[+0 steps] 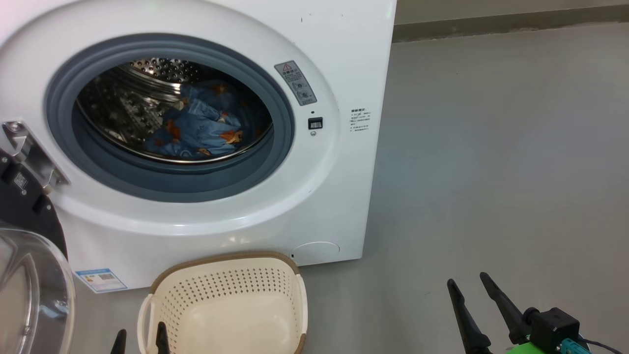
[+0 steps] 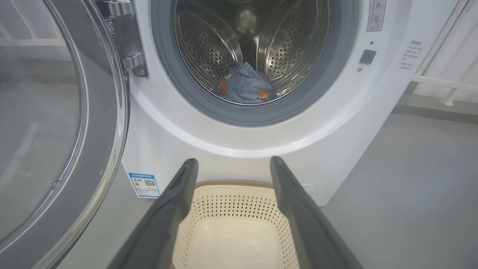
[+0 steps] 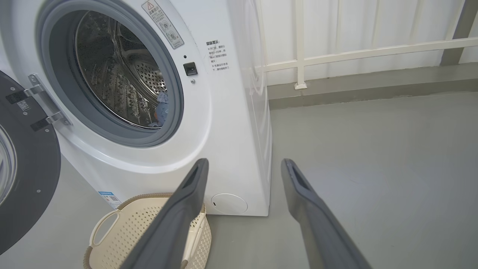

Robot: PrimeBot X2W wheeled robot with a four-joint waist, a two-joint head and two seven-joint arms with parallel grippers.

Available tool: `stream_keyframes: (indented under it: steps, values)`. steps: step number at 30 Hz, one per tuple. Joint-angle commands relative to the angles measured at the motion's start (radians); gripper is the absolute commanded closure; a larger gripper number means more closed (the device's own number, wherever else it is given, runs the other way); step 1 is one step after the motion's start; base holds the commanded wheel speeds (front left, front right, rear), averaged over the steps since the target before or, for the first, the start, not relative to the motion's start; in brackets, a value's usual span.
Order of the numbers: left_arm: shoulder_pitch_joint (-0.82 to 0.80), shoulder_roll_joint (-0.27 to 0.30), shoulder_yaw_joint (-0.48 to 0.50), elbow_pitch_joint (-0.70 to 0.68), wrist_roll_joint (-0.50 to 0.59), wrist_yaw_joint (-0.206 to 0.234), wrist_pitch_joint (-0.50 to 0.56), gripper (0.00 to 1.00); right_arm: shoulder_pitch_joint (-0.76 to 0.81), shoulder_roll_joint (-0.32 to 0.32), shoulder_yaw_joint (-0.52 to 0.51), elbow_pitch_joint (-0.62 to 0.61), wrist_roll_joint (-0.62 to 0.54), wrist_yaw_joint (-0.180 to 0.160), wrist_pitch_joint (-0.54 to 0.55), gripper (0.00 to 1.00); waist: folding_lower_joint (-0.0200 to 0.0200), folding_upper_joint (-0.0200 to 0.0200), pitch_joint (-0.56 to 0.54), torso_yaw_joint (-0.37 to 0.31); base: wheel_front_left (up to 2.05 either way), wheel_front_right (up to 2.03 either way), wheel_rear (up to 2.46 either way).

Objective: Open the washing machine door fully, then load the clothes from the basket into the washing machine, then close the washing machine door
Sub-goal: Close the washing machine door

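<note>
The white washing machine (image 1: 339, 59) stands with its round door (image 1: 29, 275) swung open to the left. Blue printed clothes (image 1: 201, 128) lie inside the steel drum, seen also as clothes (image 2: 244, 87) in the left wrist view. On the floor in front sits the cream basket (image 1: 226, 305) with nothing in it. My left gripper (image 1: 140, 339) is open at the basket's near left rim, fingers (image 2: 175, 209) spread above the basket (image 2: 231, 231). My right gripper (image 1: 469, 285) hangs open over bare floor, to the right of the basket (image 3: 149, 231).
Grey floor stretches to the right of the machine. A white railing (image 3: 354, 52) and a low kerb run behind it. The open door (image 2: 56, 130) fills the space at the left, hinged at a metal bracket (image 1: 29, 152).
</note>
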Motion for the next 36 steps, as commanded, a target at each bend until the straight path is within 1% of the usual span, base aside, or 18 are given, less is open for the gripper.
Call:
stream_keyframes:
  steps: [1, 8, 17, 22, 36]
  values:
    - [-0.026, 0.009, 0.031, -0.019, 0.013, 0.011, -0.006, 0.0, -0.014, -0.007, 0.021, -0.02, -0.012, 0.002, -0.005, 0.0, 0.0, 0.0, 0.0, 0.0, -0.31, 0.31, 0.0]
    - [-0.028, 0.009, 0.029, -0.012, 0.013, 0.019, -0.006, 0.0, -0.015, -0.006, 0.025, -0.021, -0.011, 0.002, -0.005, 0.0, 0.0, 0.0, 0.002, -0.002, -0.86, 0.86, 0.0]
    - [-0.03, 0.009, 0.026, -0.015, 0.019, 0.021, -0.006, 0.0, -0.016, -0.006, 0.024, -0.021, -0.013, 0.002, -0.005, 0.0, 0.0, 0.0, 0.006, -0.006, -1.7, 1.7, 0.0]
    - [-0.029, 0.009, 0.025, -0.013, 0.019, 0.025, -0.006, 0.0, -0.014, -0.006, 0.025, -0.022, -0.013, 0.002, -0.005, 0.0, 0.0, 0.0, 0.007, -0.008, -1.1, 1.1, 0.0]
    - [-0.03, 0.009, 0.018, -0.008, 0.015, 0.023, -0.006, 0.0, -0.013, -0.005, 0.027, -0.022, -0.013, 0.002, -0.005, 0.0, 0.0, 0.0, 0.006, -0.006, -0.15, 0.15, 0.0]
